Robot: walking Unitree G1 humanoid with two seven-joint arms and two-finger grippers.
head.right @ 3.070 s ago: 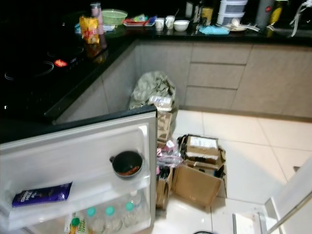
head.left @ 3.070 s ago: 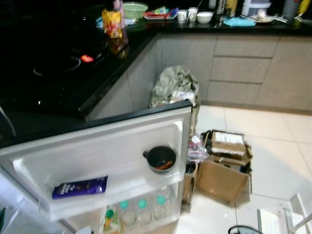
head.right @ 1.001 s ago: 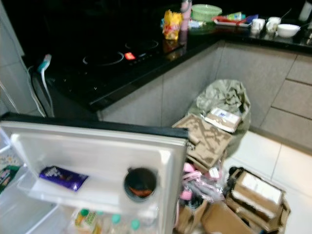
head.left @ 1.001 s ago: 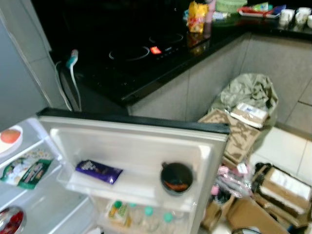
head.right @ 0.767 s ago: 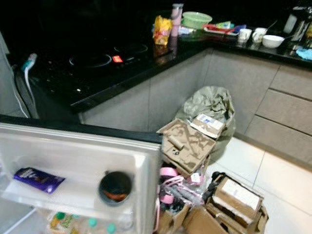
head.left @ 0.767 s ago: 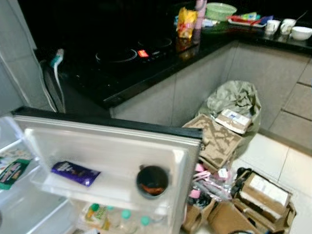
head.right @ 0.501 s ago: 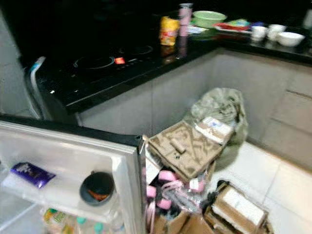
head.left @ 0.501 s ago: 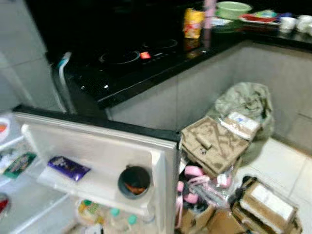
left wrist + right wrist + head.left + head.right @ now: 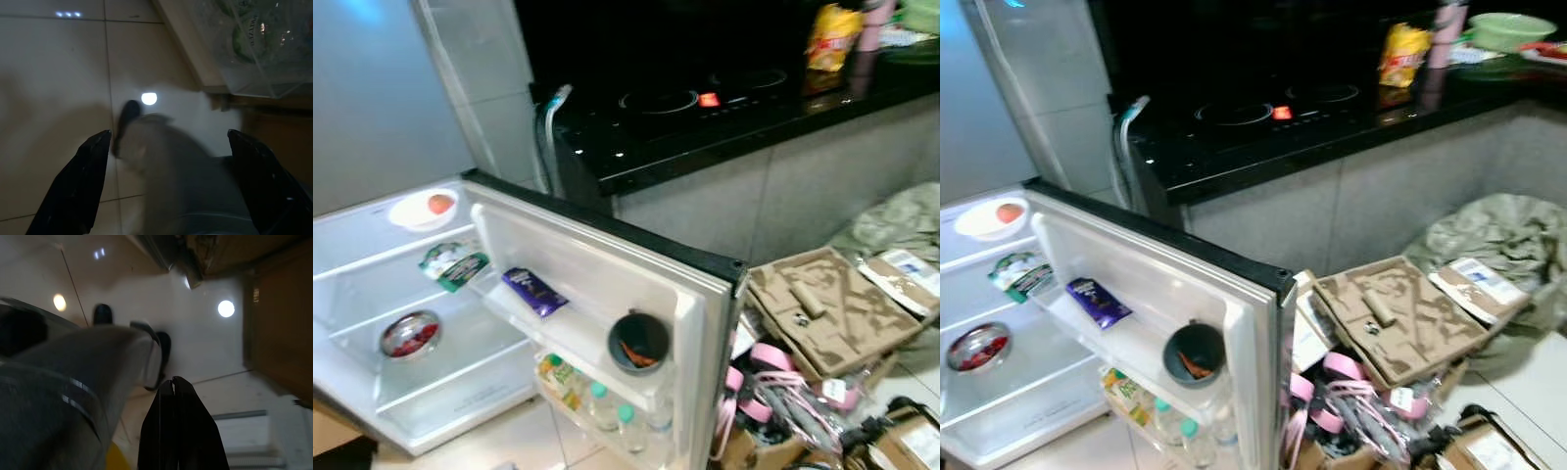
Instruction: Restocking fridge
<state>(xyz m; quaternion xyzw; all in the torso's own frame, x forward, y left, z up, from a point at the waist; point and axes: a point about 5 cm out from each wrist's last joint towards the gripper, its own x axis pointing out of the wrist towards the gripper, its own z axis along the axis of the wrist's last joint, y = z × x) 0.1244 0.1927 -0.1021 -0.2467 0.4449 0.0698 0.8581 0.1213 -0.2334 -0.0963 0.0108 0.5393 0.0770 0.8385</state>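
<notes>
The left claw (image 9: 166, 186) hangs spread wide above the tiled floor (image 9: 54, 73), while the right claw (image 9: 178, 431) hangs pressed closed. Ahead, the small fridge (image 9: 372, 284) stands open beside the black surface (image 9: 705, 127), its door (image 9: 597, 284) holding a purple packet (image 9: 534, 292) and a dark cup (image 9: 639, 343).

Open fridge door (image 9: 607, 264) and cardboard clutter (image 9: 822, 313) crowd floor.

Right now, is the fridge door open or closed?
Open. The fridge door is swung wide, so its shelf with a purple packet and the fridge's inside shelves show.
</notes>
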